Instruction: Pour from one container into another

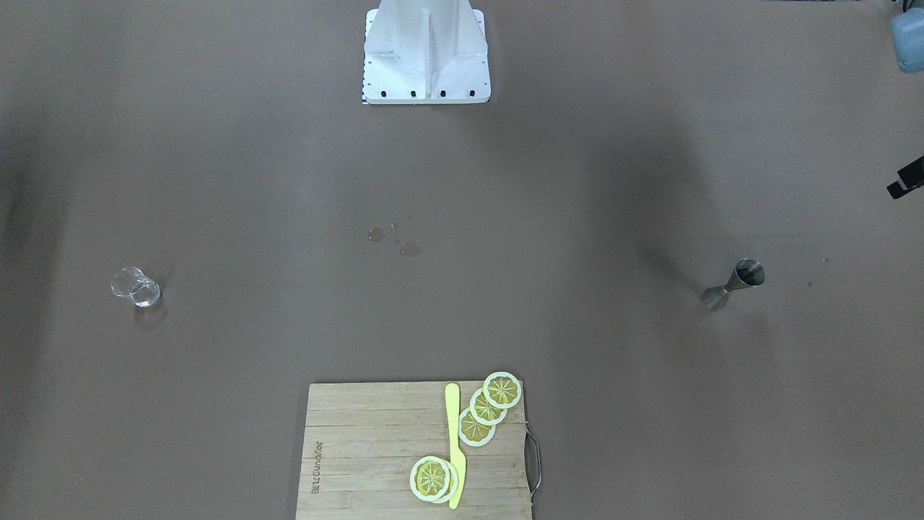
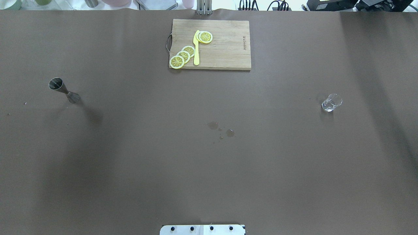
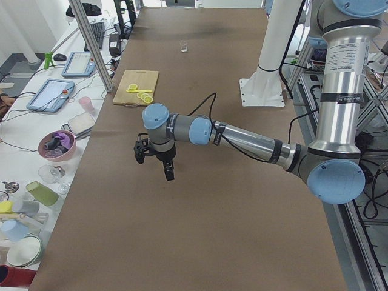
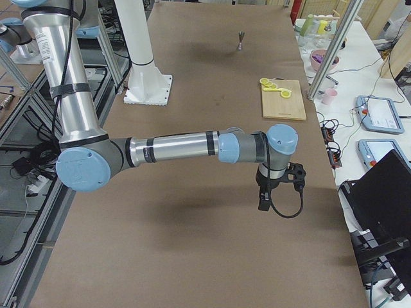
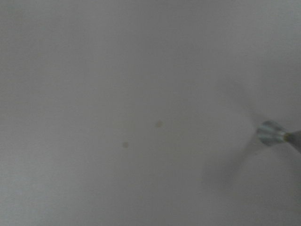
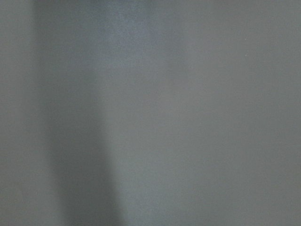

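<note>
Though each tool shows only in the two side views, we can tell that each one is spread wide open, with nothing between its fingers. The left tool [image 3: 167, 170] hangs pointing down over the brown bench [image 2: 130, 163] at the end of a low, outstretched arm. From its wrist camera we see only a blur of the jigger [image 5: 270, 133] at about 3 o'clock in that view.

Reading the overhead view from the left, we come first to the steel jigger [image 2: 64, 90], at about 9 o'clock from the bench's middle. It stands upright on one cone with the other cone's open mouth facing up, so its long axis is vertical.

Near the middle of the bench lie a few small wet spots [image 2: 214, 125]. At 12 o'clock, against the far edge, a wooden cutting board [image 2: 225, 49] carries a yellow knife [image 2: 196, 49] and several lemon slices [image 2: 184, 56]. Three slices overlap in a row on the knife's left, and more lie at its far tip.

At about 3 o'clock we find the small clear glass [image 2: 331, 102], upright with its mouth up, well apart from the jigger. We cannot tell what it holds.

The right tool [image 4: 263, 196] likewise hangs pointing down over bare bench, and its wrist camera shows nothing but that surface.
</note>
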Robot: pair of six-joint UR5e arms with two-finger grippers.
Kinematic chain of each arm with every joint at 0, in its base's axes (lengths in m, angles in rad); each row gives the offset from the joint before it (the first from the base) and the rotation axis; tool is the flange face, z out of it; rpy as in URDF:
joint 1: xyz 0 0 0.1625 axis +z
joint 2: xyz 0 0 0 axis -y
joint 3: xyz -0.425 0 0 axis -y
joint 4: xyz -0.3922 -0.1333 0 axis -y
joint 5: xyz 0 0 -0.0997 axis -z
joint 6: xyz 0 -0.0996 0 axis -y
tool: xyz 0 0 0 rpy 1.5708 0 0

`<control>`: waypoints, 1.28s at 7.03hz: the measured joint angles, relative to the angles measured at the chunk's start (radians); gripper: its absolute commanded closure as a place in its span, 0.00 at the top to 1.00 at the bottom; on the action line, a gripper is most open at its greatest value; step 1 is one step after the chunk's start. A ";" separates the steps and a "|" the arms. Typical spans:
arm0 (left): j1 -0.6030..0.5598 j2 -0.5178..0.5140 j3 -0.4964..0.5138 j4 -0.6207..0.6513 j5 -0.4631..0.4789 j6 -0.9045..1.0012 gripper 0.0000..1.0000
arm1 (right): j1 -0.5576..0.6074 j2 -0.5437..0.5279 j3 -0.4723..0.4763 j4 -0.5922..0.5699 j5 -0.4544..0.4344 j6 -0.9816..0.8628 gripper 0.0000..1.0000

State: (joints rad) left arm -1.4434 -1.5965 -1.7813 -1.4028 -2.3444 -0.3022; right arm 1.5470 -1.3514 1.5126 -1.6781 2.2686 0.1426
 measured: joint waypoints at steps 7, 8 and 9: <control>-0.132 0.057 0.160 -0.176 -0.044 0.191 0.99 | -0.008 -0.008 0.014 0.000 0.000 0.002 1.00; -0.132 0.068 0.170 -0.217 -0.051 0.188 0.99 | -0.008 -0.008 0.016 0.000 0.000 0.002 1.00; -0.133 0.072 0.177 -0.234 -0.054 0.187 0.99 | -0.008 -0.011 0.019 0.000 0.000 0.002 1.00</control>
State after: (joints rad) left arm -1.5763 -1.5242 -1.6042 -1.6370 -2.3980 -0.1155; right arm 1.5386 -1.3624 1.5317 -1.6782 2.2688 0.1442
